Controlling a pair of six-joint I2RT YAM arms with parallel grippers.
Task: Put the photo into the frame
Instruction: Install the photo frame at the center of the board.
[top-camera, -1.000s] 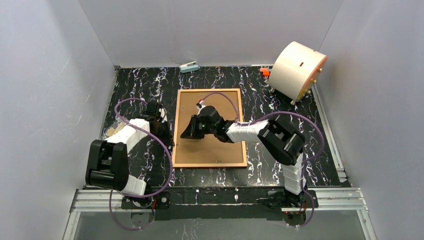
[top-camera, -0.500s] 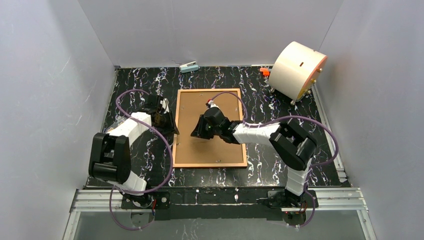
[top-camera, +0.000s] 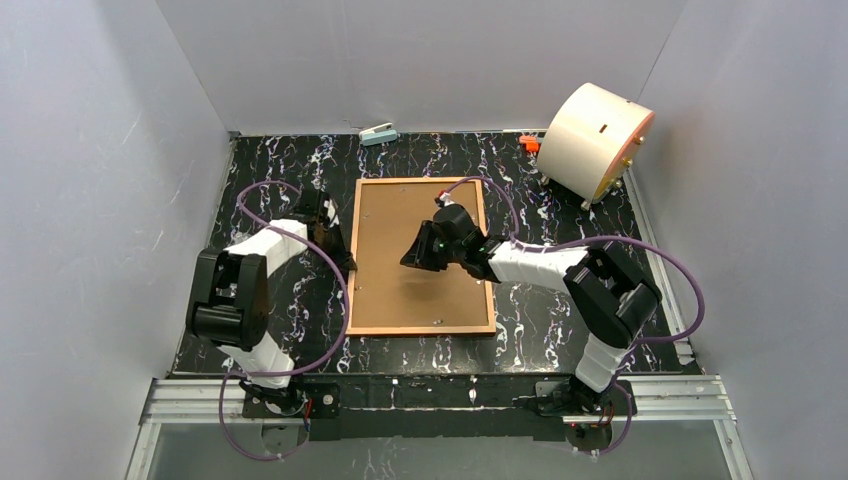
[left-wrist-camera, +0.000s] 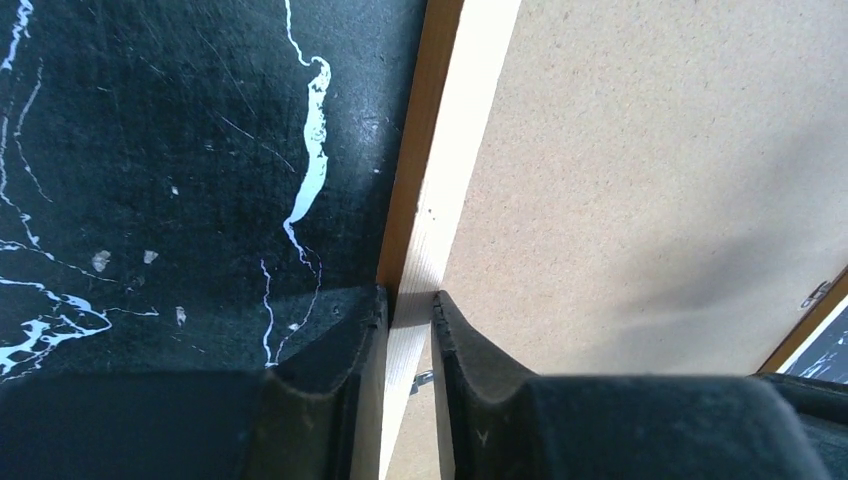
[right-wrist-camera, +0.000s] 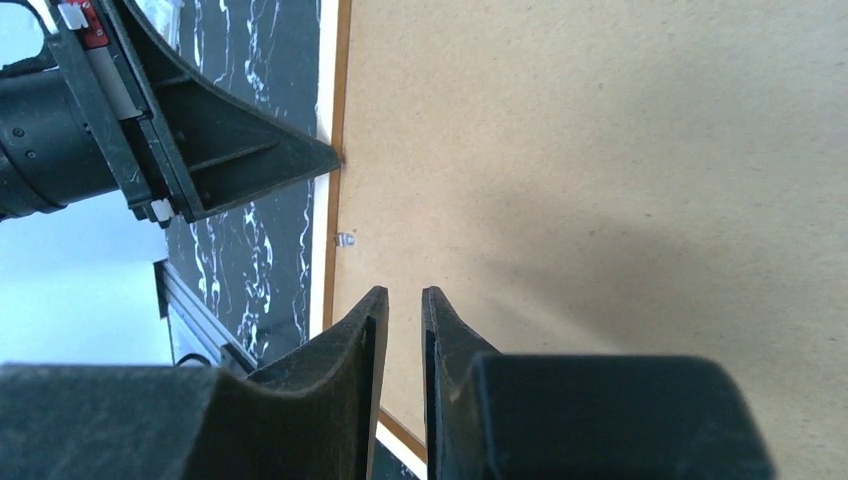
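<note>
You had the frame (top-camera: 420, 329) lying flat at the middle of the bench (top-camera: 545, 335), back up, with the brown board (top-camera: 400, 300) filling it. Your left gripper (left-wrist-camera: 410, 295) stood at the frame's left rail, jaws narrow, with one finger on the bench side of the rail and one on the board side. Whether they pinched the rail I could not tell. Your right gripper (right-wrist-camera: 405, 295) was over the board, jaws only slightly parted and holding nothing.

Frame (left-wrist-camera: 415, 150): orange-brown wood, smooth. Backing board (left-wrist-camera: 650, 150): matt, grainy fibreboard. Table (left-wrist-camera: 150, 150): black marbled, scratched.
</note>
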